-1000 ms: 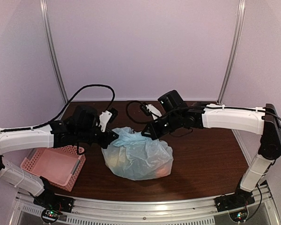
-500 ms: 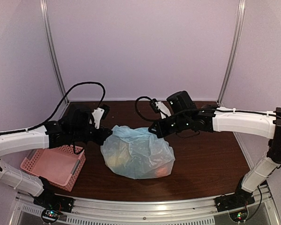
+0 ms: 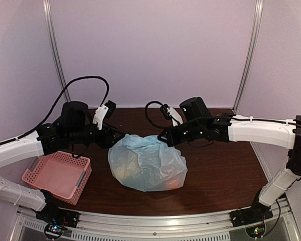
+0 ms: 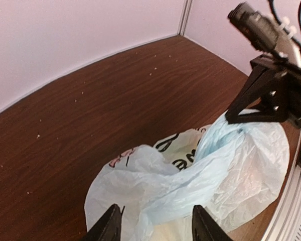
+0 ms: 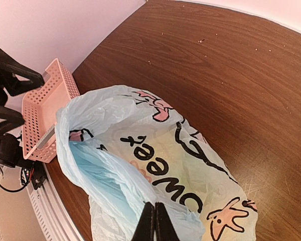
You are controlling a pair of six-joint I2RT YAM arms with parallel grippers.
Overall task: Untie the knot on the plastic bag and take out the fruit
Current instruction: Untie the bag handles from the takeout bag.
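Right end effector (image 5: 153,208) is clamped on a fold of the plastic bag (image 3: 145,163), mid-bench (image 3: 226,165); left end effector (image 4: 155,210) gapes empty just beside it. Fruit (image 3: 176,182) still inside; knot undone or not, can't tell.

We are finding the plastic bag (image 3: 146,163) lying slumped at the middle of the dark wooden surface (image 3: 220,170). It is thin, translucent, pale blue and crumpled, and is showing dark lettering and pink cartoon prints on one side. One handle strip (image 4: 200,170) is being held raised and stretched, pinched in the fingers of the right gripper (image 5: 154,207). The fruit (image 3: 175,182) is showing through the film only as an orange glow at the near right and a yellowish patch at the left.
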